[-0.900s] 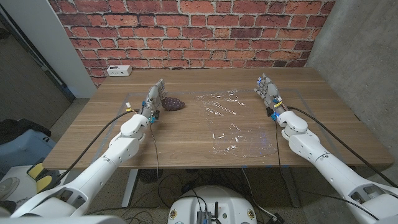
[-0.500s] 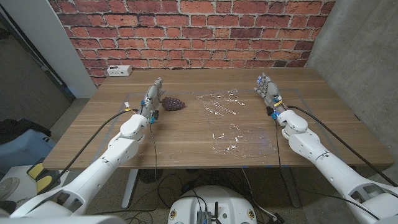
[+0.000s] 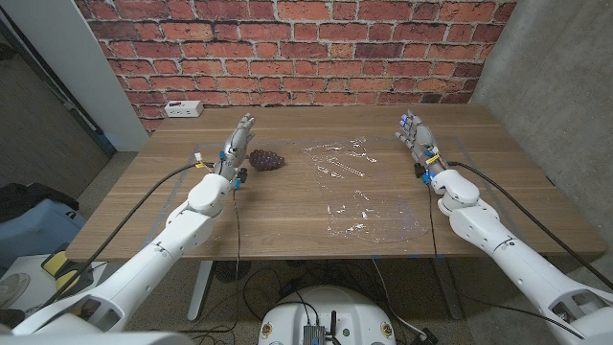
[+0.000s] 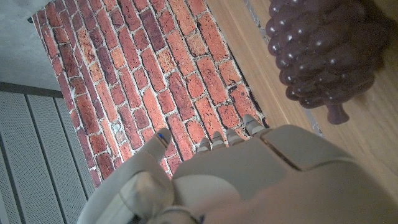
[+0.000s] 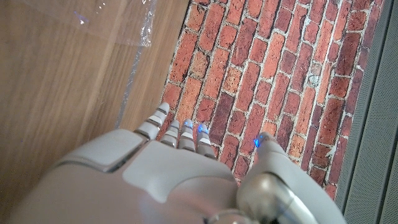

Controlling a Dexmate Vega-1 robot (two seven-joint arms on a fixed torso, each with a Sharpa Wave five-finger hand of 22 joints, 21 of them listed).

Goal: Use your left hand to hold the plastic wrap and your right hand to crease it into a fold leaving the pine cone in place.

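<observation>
Across the wooden table (image 3: 287, 206), whose brown plank surface runs back to a red brick wall (image 3: 297, 48), a sheet of clear plastic wrap (image 3: 364, 192) lies spread and wrinkled from mid-table toward the front right edge. Left of the wrap, apart from it, sits the dark purplish pine cone (image 3: 267, 159), lying on its side in the left wrist view. The left hand (image 3: 238, 144) is held level just beside the pine cone on its outer side, fingers extended and apart, holding nothing. The right hand (image 3: 418, 142) is held level near the right rear edge of the wrap, fingers likewise extended, empty. A white power strip (image 3: 182, 108) rests at the rear left corner of the table. A grey concrete wall (image 3: 565, 86) bounds the room on the right; a pale panel (image 3: 67, 67) stands at the left.
</observation>
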